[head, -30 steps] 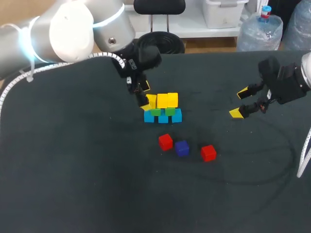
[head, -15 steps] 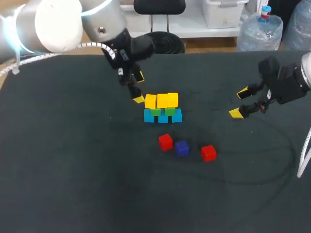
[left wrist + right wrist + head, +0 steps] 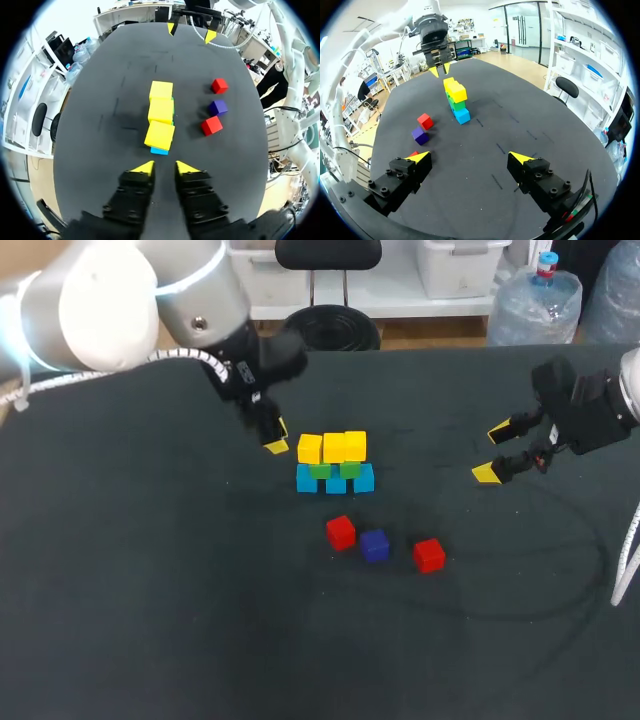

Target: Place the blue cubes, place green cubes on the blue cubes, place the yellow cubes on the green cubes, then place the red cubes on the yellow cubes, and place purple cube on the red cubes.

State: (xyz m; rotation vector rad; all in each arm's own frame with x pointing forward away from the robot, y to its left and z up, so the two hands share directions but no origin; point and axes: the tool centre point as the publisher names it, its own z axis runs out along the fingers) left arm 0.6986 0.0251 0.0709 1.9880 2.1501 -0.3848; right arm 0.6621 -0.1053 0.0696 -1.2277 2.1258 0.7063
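Three yellow cubes [image 3: 333, 447] top a row of green cubes [image 3: 335, 470] on blue cubes [image 3: 335, 481] at mid-table. In front lie a red cube [image 3: 340, 532], a purple cube [image 3: 374, 545] and a second red cube [image 3: 429, 555]. My left gripper [image 3: 275, 443] hangs just left of the stack. In its wrist view the left gripper [image 3: 165, 168] has only a narrow gap, nothing in it, with the yellow cubes [image 3: 160, 110] ahead. My right gripper [image 3: 500, 452] stands wide open and empty at the right, far from the cubes [image 3: 456, 97].
The dark table [image 3: 150, 590] has bare cloth all around the cubes. A faint round mark [image 3: 560, 570] shows on the cloth at the right front.
My left gripper has drawn back from the yellow cubes to the stack's left, and its fingers have closed in from wide apart. The right arm has not moved.
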